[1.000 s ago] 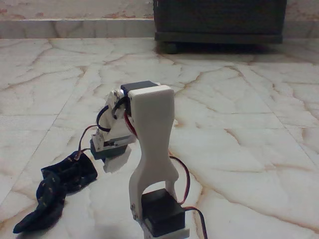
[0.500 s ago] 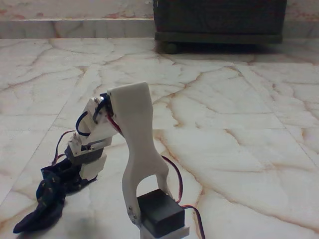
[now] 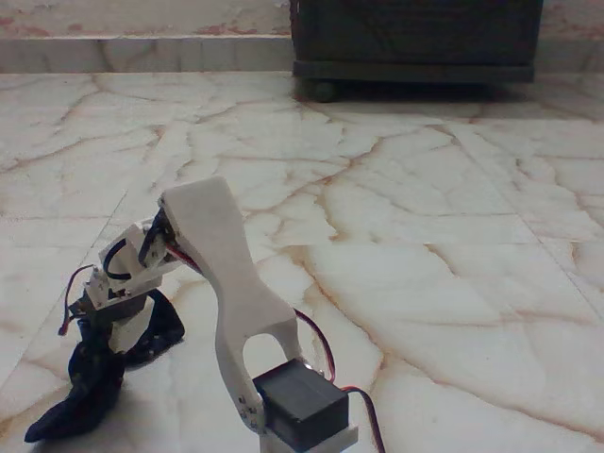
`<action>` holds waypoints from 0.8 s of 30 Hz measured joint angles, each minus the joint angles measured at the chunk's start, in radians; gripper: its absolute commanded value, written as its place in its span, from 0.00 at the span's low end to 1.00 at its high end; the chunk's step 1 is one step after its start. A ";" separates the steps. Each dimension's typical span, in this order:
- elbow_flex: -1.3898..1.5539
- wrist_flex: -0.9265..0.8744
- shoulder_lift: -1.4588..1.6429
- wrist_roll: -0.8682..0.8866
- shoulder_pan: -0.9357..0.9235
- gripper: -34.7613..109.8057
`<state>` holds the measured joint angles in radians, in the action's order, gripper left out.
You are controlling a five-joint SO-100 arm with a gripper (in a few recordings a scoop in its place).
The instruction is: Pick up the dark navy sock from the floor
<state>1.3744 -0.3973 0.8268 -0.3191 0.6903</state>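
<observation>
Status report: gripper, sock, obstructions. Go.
Gripper low over the sock, jaw state unreadable. Sock limp on the floor, not lifted. Nothing in the way; dark furniture far off at the back.

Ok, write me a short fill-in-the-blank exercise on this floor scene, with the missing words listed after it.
1. The dark navy sock lies on the ____ floor.
2. In the fixed view the gripper is down at the sock's ____ end.
3. The dark furniture stands at the ____ of the picture.
4. The white arm leans toward the picture's ____.

Missing words: marble; upper; top; left
</observation>
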 measured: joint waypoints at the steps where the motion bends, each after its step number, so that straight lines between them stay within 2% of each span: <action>1: -0.018 0.000 -0.018 0.000 0.000 0.30; 10: -0.258 0.002 -0.244 -0.038 0.021 0.30; 15: -0.299 0.043 -0.302 -0.063 0.032 0.30; 24: -0.301 0.061 -0.324 -0.083 0.035 0.24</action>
<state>1.0738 -0.3359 0.5031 -0.4019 0.7256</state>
